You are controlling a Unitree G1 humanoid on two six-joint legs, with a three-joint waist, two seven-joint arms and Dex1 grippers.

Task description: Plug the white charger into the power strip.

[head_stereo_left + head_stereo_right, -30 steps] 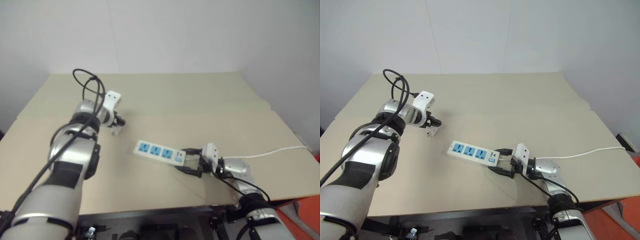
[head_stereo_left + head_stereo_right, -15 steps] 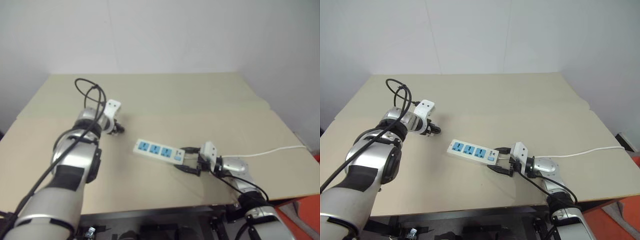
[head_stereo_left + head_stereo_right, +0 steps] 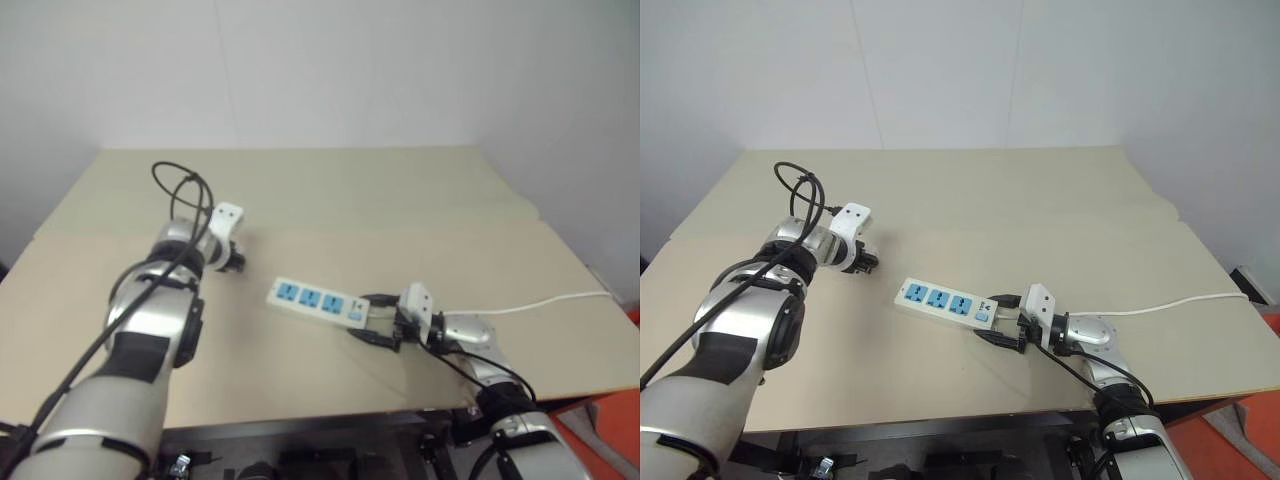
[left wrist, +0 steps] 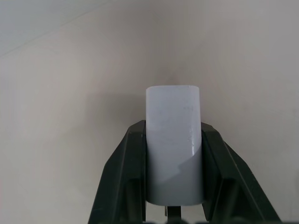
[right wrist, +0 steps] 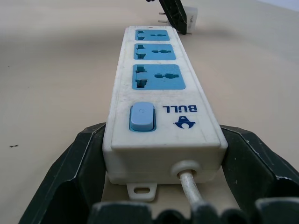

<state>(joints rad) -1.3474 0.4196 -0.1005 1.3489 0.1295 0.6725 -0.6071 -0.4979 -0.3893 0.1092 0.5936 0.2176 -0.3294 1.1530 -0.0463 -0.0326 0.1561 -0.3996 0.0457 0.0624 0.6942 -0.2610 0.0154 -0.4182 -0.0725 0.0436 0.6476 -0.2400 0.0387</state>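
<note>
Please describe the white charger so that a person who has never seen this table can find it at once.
On the beige table, find the long white power strip with three blue sockets. Beyond its far end, the left gripper has its black jaws shut on the small plain white boxy charger. Unlike the strip, it is short, has no blue faces and no cord.

Beige table (image 3: 1040, 200): power strip (image 3: 945, 303) flat on top, thin cord (image 3: 1180, 302) off rt edge.

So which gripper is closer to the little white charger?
Left. The left gripper is shut on the white charger. The right gripper is away across the table, its fingers on either side of the power strip at its switch end.
</note>
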